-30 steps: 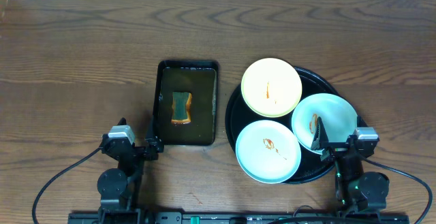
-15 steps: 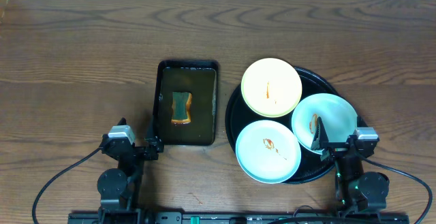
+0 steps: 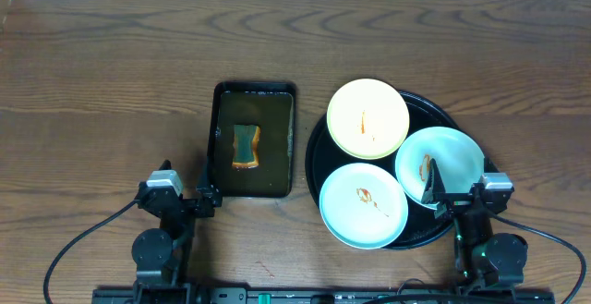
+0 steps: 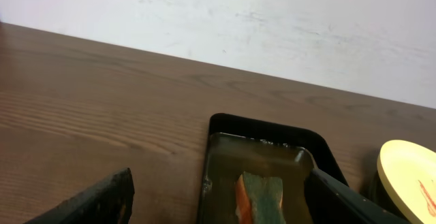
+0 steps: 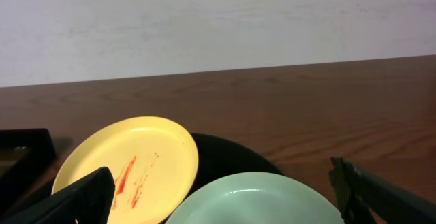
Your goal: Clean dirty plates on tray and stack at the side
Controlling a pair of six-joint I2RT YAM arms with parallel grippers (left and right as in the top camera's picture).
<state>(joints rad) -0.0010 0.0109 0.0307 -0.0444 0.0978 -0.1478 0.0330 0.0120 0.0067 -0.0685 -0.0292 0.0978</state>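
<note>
Three plates lie on the round black tray (image 3: pixel 316 152) at the right. The pale yellow plate (image 3: pixel 368 117) at the back has a red smear; it also shows in the right wrist view (image 5: pixel 129 166). A mint plate (image 3: pixel 364 205) at the front has a smear. Another mint plate (image 3: pixel 445 161) overhangs the tray's right rim, seen close in the right wrist view (image 5: pixel 252 200). My right gripper (image 3: pixel 432 196) is open, its fingers (image 5: pixel 225 203) astride that plate's near edge. My left gripper (image 3: pixel 210 196) is open at the rectangular tray's front left corner; it also shows in the left wrist view (image 4: pixel 225 200).
A smaller rectangular black tray (image 3: pixel 222 138) holding liquid and an orange-green sponge (image 3: pixel 245 146) sits left of the round tray; the sponge also shows in the left wrist view (image 4: pixel 260 195). Wood table (image 3: pixel 102 91) extends left and back to a white wall (image 4: pixel 272 26).
</note>
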